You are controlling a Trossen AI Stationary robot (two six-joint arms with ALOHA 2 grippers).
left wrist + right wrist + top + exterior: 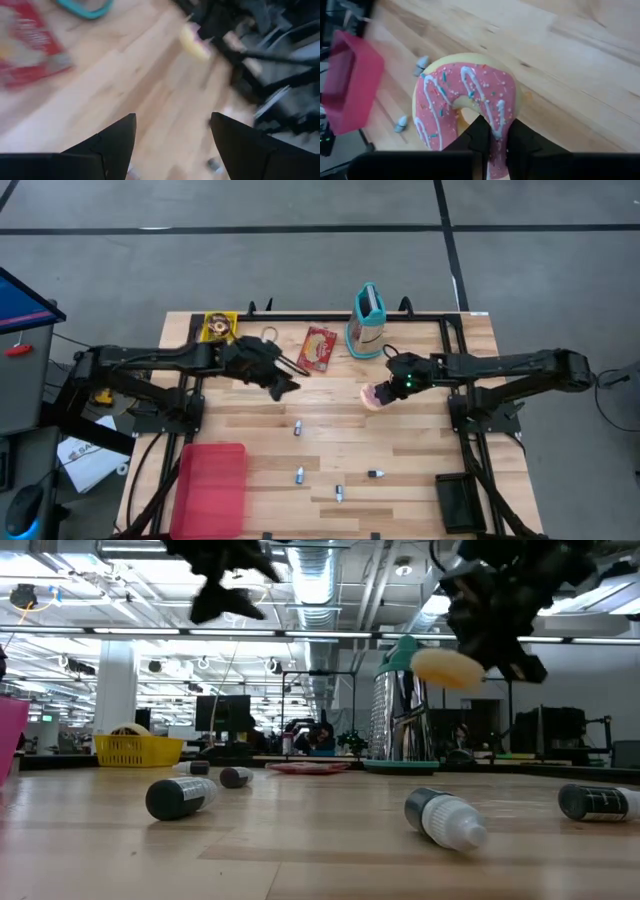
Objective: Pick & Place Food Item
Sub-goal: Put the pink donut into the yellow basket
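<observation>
Pink-iced doughnut (465, 107) pinched by its rim between the closed fingers of the right gripper (494, 134), lifted clear above the wooden table (400, 430). Small bottles (447, 817) scattered below. Farther off, left gripper (285, 380) spread wide, empty, near a red snack packet (319, 347).

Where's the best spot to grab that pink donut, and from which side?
By its ring: one finger through the hole, one outside the rim, coming from above. The right gripper already pinches the donut that way, shut on its edge; it hangs lifted off the table.
</observation>
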